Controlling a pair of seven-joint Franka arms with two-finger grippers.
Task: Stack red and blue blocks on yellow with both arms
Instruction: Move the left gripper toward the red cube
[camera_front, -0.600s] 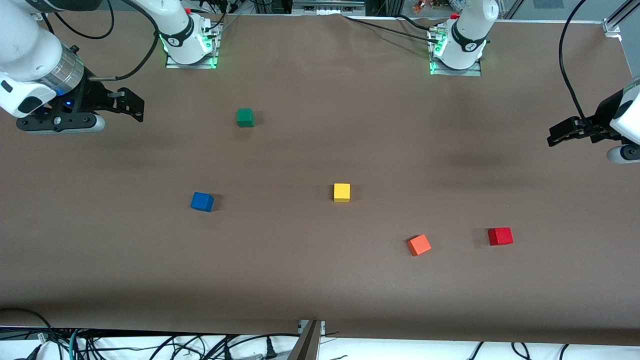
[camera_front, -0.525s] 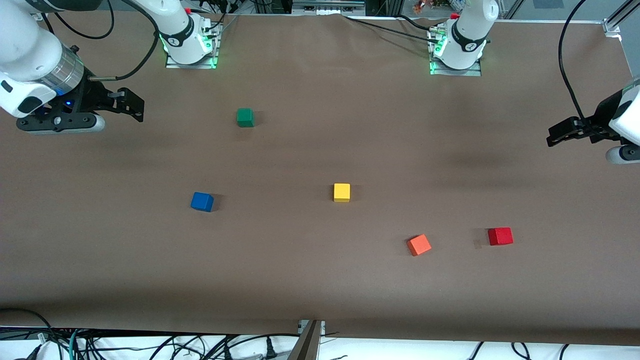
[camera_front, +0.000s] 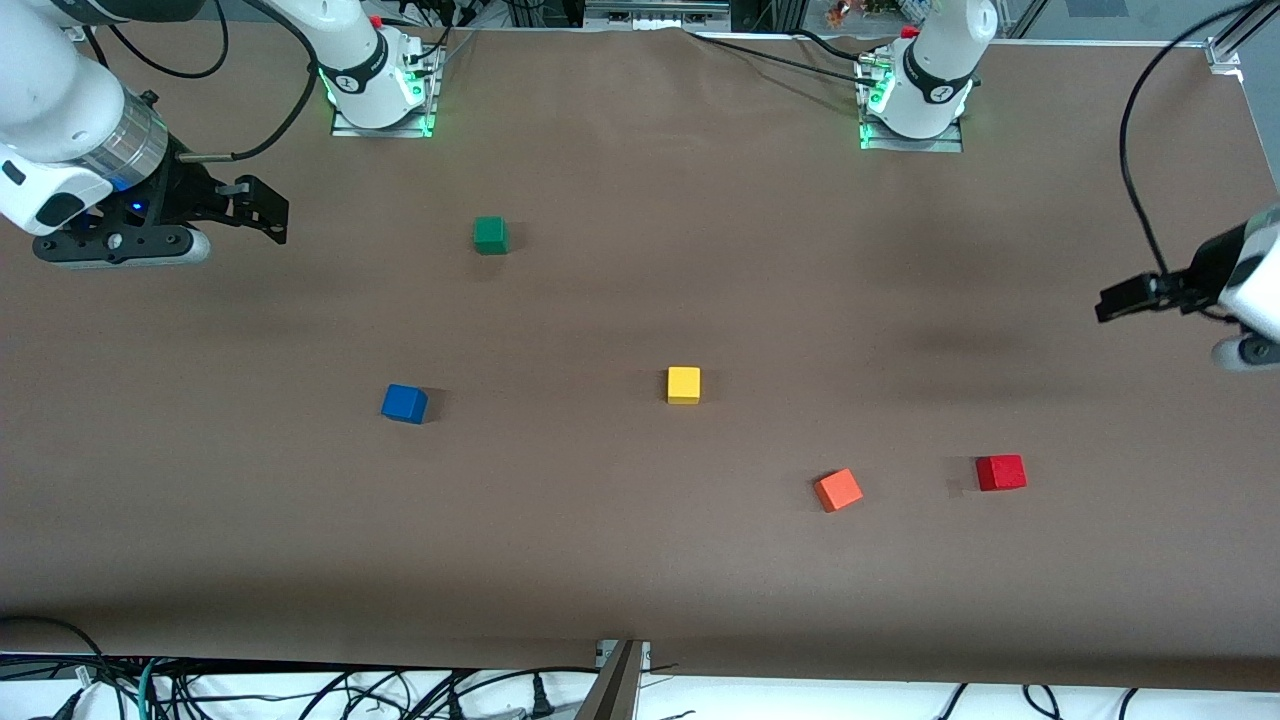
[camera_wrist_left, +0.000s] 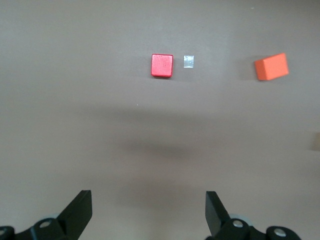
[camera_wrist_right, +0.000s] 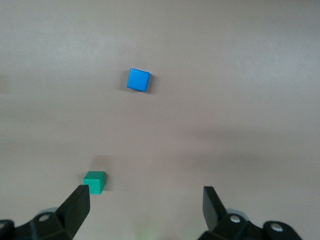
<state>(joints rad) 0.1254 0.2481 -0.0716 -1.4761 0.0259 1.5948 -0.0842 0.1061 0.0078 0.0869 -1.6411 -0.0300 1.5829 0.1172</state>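
I see nothing stacked yet: all five cubes sit apart on the brown bench. The yellow block sits mid-bench. From it, in the front view, the blue block lies at 9 o'clock, well apart toward the right arm's end. The red block lies at about 4 o'clock toward the left arm's end, with the orange cube between them, closer to red. The green cube is at about 10 o'clock, nearer the bases.

The left gripper hangs over the bench edge at the left arm's end, jaws wide apart, empty; its wrist view frames red, a small pale scrap just beside it, and orange. The right gripper hangs over its own end, jaws spread, empty, seeing blue and green.

Risks as I judge them:
- Left arm could pick orange instead of red, since the colours are similar and the cubes near.
- Blue sits rotated, so unaligned jaws could catch corners and spin it.
- Both arms converging on yellow together could collide.
- An off-centre drop or a nudge to yellow could topple the stack.
- The scrap beside red may confuse targeting.
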